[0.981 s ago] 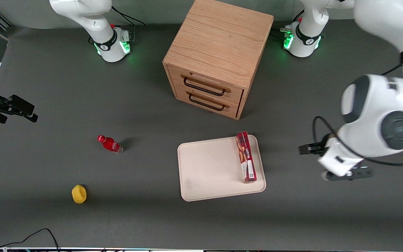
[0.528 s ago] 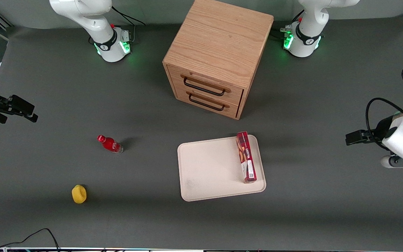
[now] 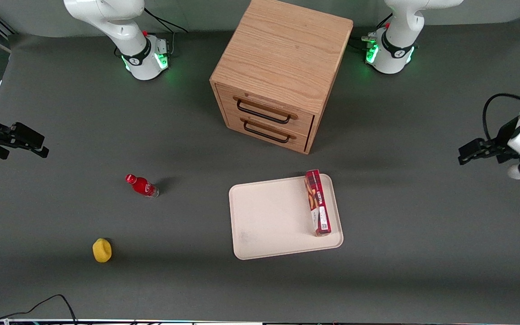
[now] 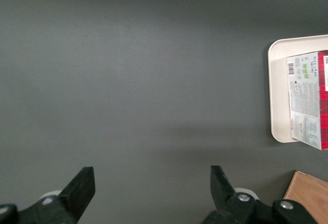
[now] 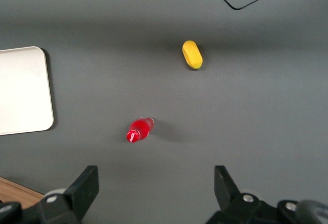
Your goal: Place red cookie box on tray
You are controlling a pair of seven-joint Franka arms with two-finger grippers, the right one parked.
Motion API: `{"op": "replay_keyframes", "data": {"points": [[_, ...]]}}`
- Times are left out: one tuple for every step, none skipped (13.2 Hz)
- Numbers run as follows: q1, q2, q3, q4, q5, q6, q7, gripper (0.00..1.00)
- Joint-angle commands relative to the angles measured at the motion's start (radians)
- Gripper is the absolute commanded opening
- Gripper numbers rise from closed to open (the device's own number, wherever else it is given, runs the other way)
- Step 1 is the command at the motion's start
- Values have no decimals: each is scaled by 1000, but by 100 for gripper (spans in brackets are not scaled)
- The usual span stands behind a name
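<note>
One red cookie box (image 3: 318,202) stands on its long narrow side on the single tray (image 3: 271,221), along the tray's edge toward the working arm's end of the surface (image 3: 197,280), its long side running from the end of the tray nearest the cabinet (image 3: 278,74) to the end nearest the front camera. In the left wrist view the box (image 4: 309,98) and the tray (image 4: 278,93) are both cut off by the frame, and only a corner of the cabinet (image 4: 309,197) shows. The cabinet has two drawers (both closed, each with a dark handle).

The end effector (image 3: 472,152) hangs above bare surface, well apart from the tray toward the working arm's end; its fingers (image 4: 82,187) are spread wide with nothing between them.

Toward the parked arm's end, well apart from the tray, lie one small red bottle (image 3: 142,185) and one yellow object (image 3: 102,250), too small to identify. The yellow one is nearer the front camera than the bottle.
</note>
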Motion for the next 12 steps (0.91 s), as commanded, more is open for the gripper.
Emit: {"op": "replay_keyframes", "data": {"points": [[7,-19,-8,73,35,-87,13,100],[7,-14,-10,103,37,-103,1,100],[8,-8,-8,110,37,-112,14,100],[10,12,-8,113,35,-108,13,100],[8,41,-8,114,35,-99,13,100],[7,55,-10,117,35,-94,13,100],[7,57,-10,123,31,-94,13,100],[7,58,-11,139,25,-98,14,100],[-4,61,-13,151,25,-111,14,100],[-10,70,-14,157,25,-112,11,100],[-15,73,-17,171,25,-114,8,100],[-16,73,-17,176,23,-115,10,100]]}}
